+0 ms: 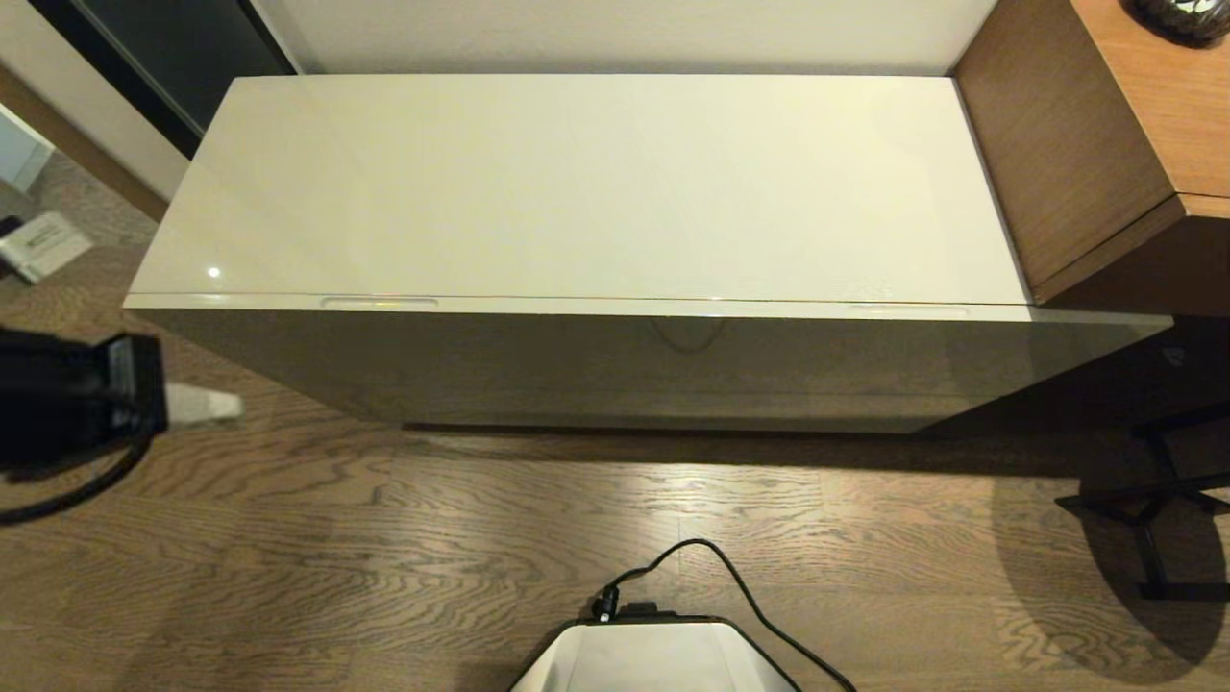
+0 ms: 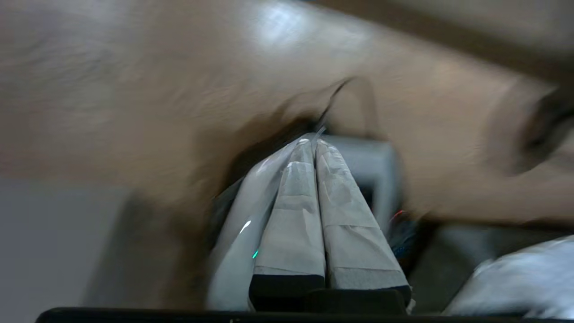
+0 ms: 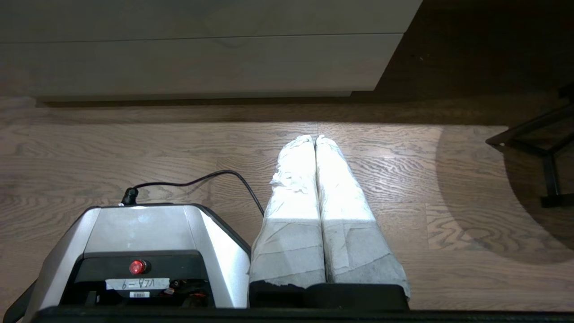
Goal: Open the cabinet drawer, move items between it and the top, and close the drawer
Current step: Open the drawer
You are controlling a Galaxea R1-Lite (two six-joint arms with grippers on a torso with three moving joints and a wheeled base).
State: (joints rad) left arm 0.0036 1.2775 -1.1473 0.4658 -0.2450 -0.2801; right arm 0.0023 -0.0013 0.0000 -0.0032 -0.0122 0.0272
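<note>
Floorboards of brown wood (image 1: 538, 519) are spread wide in front of the low cabinet, and that strip is crossed by the robot's base (image 1: 653, 658) and its black cable (image 1: 730, 577) near the middle. The counter (image 1: 577, 183) is seen as a glossy cream-white slab, bounded at the back by the wall, on the right by a brown wooden desk (image 1: 1086, 154), and on the left by open floor. The drawer (image 1: 615, 308) lies shut directly under the slab's front edge, its rim showing two long narrow recesses, one toward each end. A black metal stand (image 1: 1153, 519) is placed on the floor at the far right.

The left gripper (image 1: 207, 406) is held low at the left edge of the head view, over the floor and well apart from the cabinet front, with its white-wrapped fingers (image 2: 309, 202) pressed together on nothing. The right gripper (image 3: 316, 140) is pointed at the floor beside the base, its fingers likewise closed and holding nothing.
</note>
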